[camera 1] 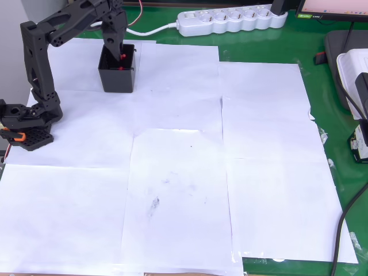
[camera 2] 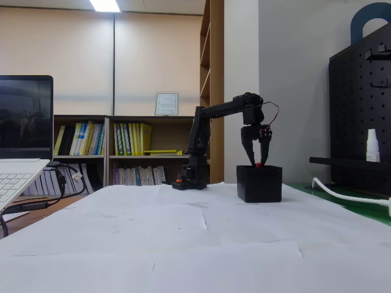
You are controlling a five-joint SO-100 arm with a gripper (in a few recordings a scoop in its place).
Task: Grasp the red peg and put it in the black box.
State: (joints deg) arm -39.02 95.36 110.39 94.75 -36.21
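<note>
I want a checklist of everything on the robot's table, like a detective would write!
Surface: white paper sheets over a green table.
Job's things: red peg held just above the rim of the black box, which stands on the paper.
Clutter: nothing seen on the paper besides the box and the arm's base.
Grippers: gripper points down over the box, fingers closed on the peg.
Cables: white power strip with its cord at the table's far edge; black cable at the right edge in the overhead view.
Surroundings: laptop, bookshelves, black pegboard.
</note>
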